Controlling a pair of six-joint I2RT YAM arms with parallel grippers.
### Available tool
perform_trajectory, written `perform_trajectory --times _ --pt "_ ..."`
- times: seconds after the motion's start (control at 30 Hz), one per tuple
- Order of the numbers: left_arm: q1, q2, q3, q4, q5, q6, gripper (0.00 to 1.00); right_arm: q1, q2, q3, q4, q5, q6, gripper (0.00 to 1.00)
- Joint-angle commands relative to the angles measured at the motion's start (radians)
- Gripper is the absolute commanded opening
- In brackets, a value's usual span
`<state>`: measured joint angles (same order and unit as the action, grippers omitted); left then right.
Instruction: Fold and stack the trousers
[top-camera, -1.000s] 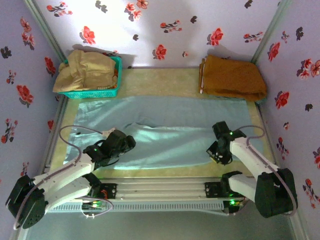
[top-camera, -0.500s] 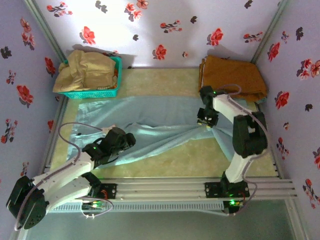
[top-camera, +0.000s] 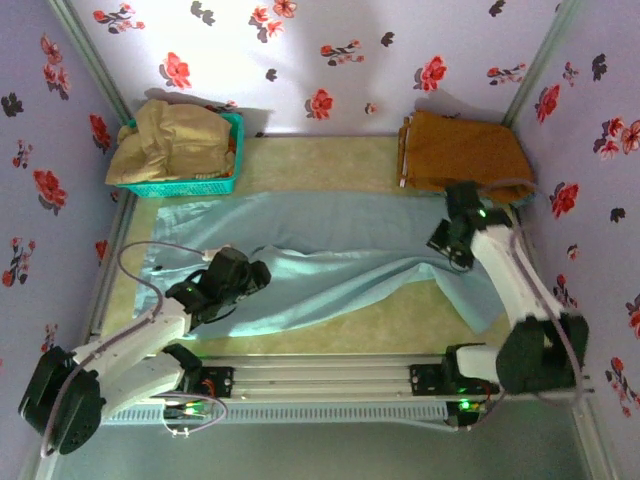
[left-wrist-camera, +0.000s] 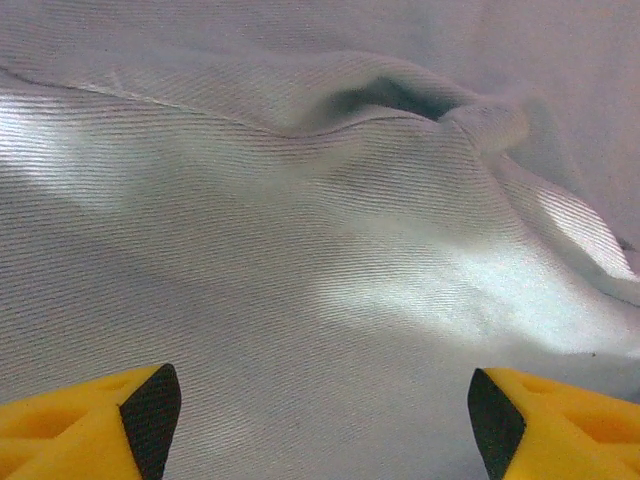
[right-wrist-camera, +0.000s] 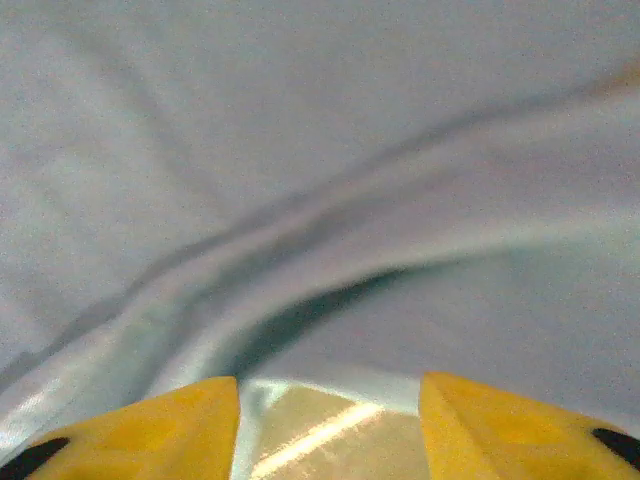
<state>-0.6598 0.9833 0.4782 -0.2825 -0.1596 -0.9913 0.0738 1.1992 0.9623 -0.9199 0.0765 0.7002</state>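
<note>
Trousers (top-camera: 330, 275), one pale-blue pair, one teal basket (top-camera: 185, 187), one orange-brown garment (top-camera: 465, 155)

Trousers (top-camera: 330, 265): pale light blue, plain; fine diagonal weave up close. Folded garment (top-camera: 465, 155): orange-brown. Heaped garment (top-camera: 170, 140): beige-tan, in a teal basket (top-camera: 195, 186). Table (top-camera: 320, 160): mottled cream-yellow. Walls (top-camera: 300, 50): lilac, with a red and dark flower print. Left end effector (left-wrist-camera: 323, 410): yellow fingers (left-wrist-camera: 70, 425), black pads.

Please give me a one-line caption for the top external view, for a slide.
Left gripper and right gripper poised above rumpled pale blue trousers spread across the table.
</note>
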Motion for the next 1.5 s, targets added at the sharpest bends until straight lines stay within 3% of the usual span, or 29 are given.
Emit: perform_trajectory --times 0.0,0.1,0.17,0.3,0.33,0.43,0.67,0.83,0.9,0.97,1.1,1.27,1.47 --pt "0.006 0.020 0.036 0.050 0.041 0.039 0.79 -0.073 -0.167 -0.196 -0.084 -0.061 0.180 0.38" --pt "0.008 0.029 0.034 0.067 0.049 0.033 0.79 -0.079 -0.389 -0.330 -0.038 -0.132 0.352 0.25" --pt "0.008 0.032 0.034 0.072 0.056 0.026 0.79 -0.080 -0.511 -0.423 0.028 -0.185 0.489 0.22" --pt "0.008 0.031 0.028 0.082 0.065 0.019 0.79 -0.079 -0.652 -0.572 0.148 -0.193 0.690 0.59" --pt "0.008 0.030 0.029 0.079 0.066 0.017 0.79 -0.079 -0.667 -0.592 0.175 -0.183 0.715 0.64" --pt "0.008 0.022 0.023 0.081 0.065 0.015 0.79 -0.078 -0.668 -0.627 0.255 -0.124 0.748 0.69" --pt "0.008 0.006 0.011 0.081 0.062 0.009 0.79 -0.083 -0.550 -0.637 0.431 0.058 0.670 0.66" --pt "0.008 -0.005 0.005 0.077 0.059 0.004 0.78 -0.088 -0.351 -0.622 0.558 -0.001 0.664 0.53" --pt "0.009 -0.012 0.006 0.070 0.060 0.003 0.78 -0.093 -0.313 -0.601 0.559 0.014 0.650 0.35" --pt "0.009 -0.022 0.008 0.060 0.060 0.005 0.78 -0.098 -0.312 -0.552 0.507 0.033 0.615 0.26" --pt "0.012 -0.037 0.006 0.053 0.053 0.011 0.79 -0.104 -0.375 -0.416 0.308 0.118 0.504 0.19" --pt "0.012 -0.035 0.024 0.048 0.057 0.030 0.79 -0.165 -0.403 -0.262 0.237 0.097 0.325 0.16" --pt "0.014 -0.046 0.042 0.018 0.071 0.047 0.79 -0.199 -0.184 -0.032 0.224 -0.043 0.179 0.13"
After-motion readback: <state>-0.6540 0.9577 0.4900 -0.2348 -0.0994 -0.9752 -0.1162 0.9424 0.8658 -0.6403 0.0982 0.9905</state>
